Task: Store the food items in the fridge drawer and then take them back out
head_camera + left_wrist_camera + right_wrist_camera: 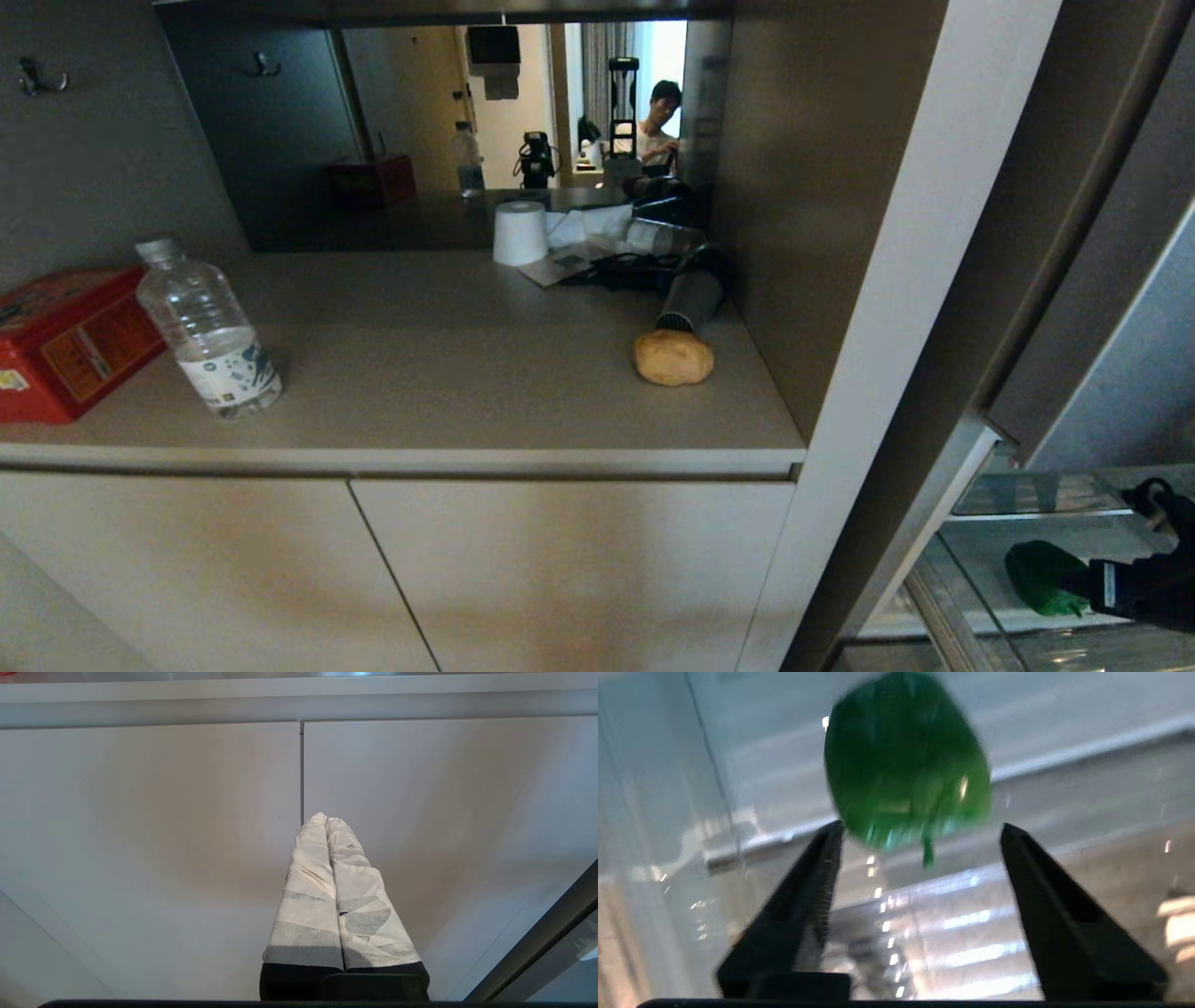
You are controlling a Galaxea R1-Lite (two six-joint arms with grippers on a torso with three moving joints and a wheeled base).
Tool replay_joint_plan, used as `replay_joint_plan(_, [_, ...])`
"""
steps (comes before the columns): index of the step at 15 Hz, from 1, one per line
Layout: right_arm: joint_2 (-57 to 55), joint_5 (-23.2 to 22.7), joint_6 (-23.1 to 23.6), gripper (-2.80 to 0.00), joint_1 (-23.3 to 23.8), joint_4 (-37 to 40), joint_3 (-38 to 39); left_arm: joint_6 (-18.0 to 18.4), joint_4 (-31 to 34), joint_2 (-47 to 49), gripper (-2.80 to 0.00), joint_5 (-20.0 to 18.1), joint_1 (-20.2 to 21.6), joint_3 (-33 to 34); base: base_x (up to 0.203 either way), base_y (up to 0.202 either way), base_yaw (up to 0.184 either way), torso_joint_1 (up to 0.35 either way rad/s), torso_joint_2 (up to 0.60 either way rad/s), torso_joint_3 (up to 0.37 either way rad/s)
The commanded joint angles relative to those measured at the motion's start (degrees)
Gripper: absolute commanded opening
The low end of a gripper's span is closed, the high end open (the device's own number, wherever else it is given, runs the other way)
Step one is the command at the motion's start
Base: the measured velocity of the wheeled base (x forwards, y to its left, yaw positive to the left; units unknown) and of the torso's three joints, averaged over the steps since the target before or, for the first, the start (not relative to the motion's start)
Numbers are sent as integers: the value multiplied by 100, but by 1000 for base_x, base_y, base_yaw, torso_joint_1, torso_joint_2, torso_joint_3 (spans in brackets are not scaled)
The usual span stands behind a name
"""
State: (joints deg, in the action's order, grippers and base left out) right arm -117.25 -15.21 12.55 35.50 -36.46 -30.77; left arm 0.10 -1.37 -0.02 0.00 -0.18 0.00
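Note:
The dark-green bell pepper (1038,577) (906,765) is inside the clear fridge drawer (980,546) at the lower right. It lies just past my right gripper's tips, and neither finger touches it. My right gripper (1090,586) (920,827) is open, its black fingers (808,891) spread wide over the drawer's ribbed floor (971,938). I cannot tell whether the pepper rests on that floor. The tan potato (673,357) lies on the counter near its right end. My left gripper (325,820) is shut and empty, parked facing the cabinet doors.
A water bottle (211,331) and a red tin box (65,336) stand at the counter's left. A white roll (520,233), papers and a dark cylinder (693,297) sit at the back. The fridge's grey side panel (896,308) rises beside the drawer. A person shows in the mirror.

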Motion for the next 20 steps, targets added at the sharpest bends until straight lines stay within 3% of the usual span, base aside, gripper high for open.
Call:
replay_joint_plan(1, [-277,-163,36,0,1,-28,-221,-1,-1,2,-280,0,1,56,0,0,0,0,0,0])
replay_joint_plan(6, [-599,-723,121,0,1,-54,-417,-1,-4,2,-280,0,-8,62,0,0,0,0,0,0])
replay_joint_plan(17, [-808,-727,160,0,1,-54,-569,-1,-4,2,-280,0,1,62,0,0,0,0,0,0])
replay_joint_plan(18, [-808,-727,160,-280,1,-54,-562,-1,-4,2,-280,0,1,60,0,0,0,0,0,0])
replay_joint_plan(20, [-808,-720,160,-280,1,-45,-553,-1,-4,2,-280,0,1,60,0,0,0,0,0,0])
